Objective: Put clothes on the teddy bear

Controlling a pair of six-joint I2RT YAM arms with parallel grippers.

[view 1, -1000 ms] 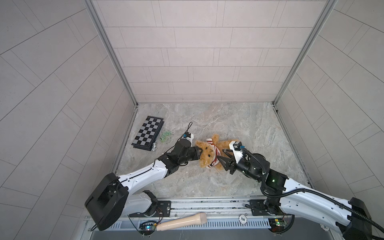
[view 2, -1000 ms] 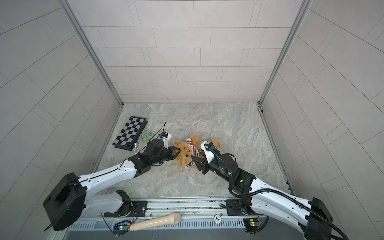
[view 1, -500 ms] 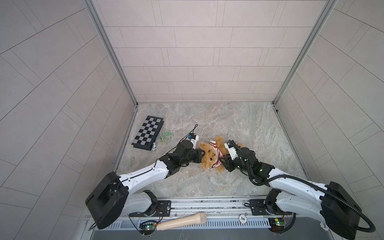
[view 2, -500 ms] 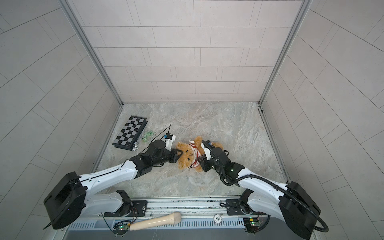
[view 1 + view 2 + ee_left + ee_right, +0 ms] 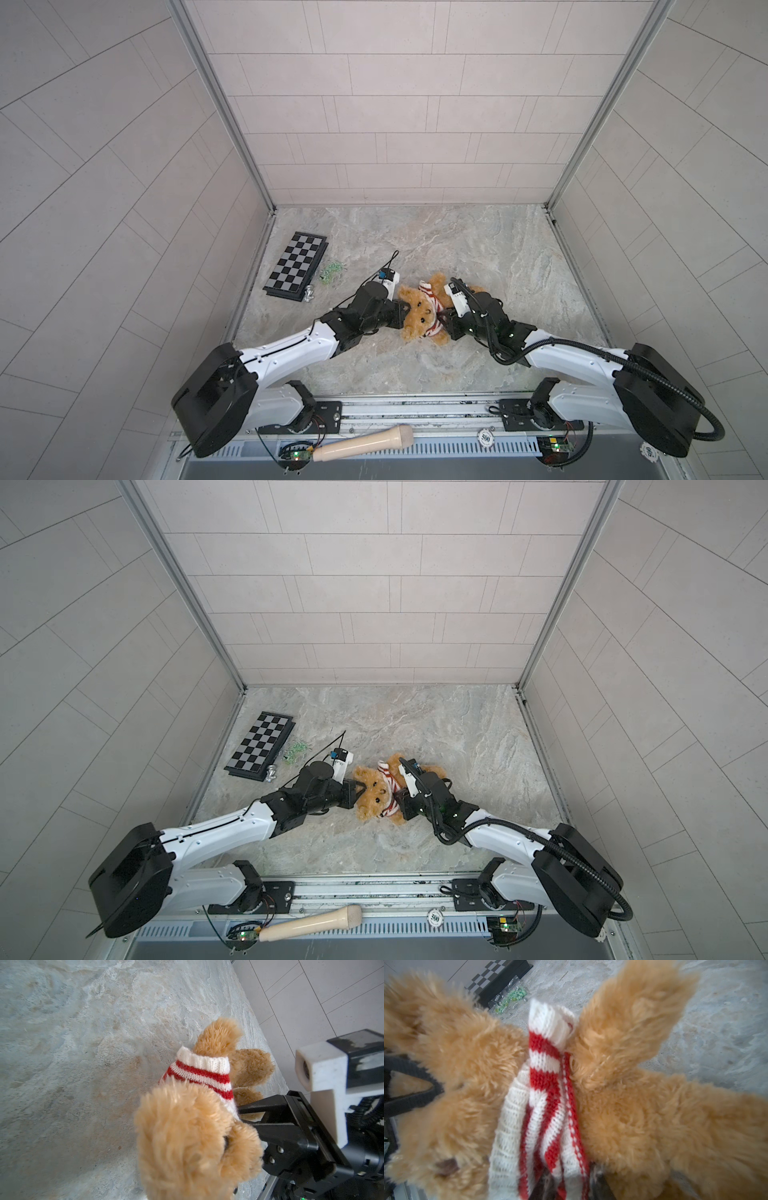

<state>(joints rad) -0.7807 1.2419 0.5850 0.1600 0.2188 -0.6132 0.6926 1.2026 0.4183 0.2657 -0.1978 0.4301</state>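
The golden-brown teddy bear [image 5: 419, 319] [image 5: 374, 802] lies mid-floor, head toward my left arm. A red-and-white striped sweater [image 5: 434, 308] [image 5: 389, 787] [image 5: 199, 1072] [image 5: 546, 1095] sits bunched round its neck and chest; one arm [image 5: 629, 1022] sticks out bare beside a sleeve. My left gripper [image 5: 406, 312] [image 5: 359, 793] is shut on the bear's head; its dark fingers [image 5: 411, 1084] show in the right wrist view, and fur hides them in its own view. My right gripper [image 5: 445, 322] [image 5: 398, 802] [image 5: 571, 1174] [image 5: 242, 1114] pinches a fold of the sweater's lower edge.
A folded chessboard [image 5: 297, 270] lies at the left wall. Beside it are a small bag of green beads [image 5: 331, 272] and a silver chess piece [image 5: 308, 294]. A wooden handle [image 5: 365, 442] and a poker chip [image 5: 485, 436] rest on the front rail.
My right gripper has moved in against the bear's chest and narrowed its jaws onto the sweater. The left gripper has kept its hold on the head, and the bear has shifted slightly.
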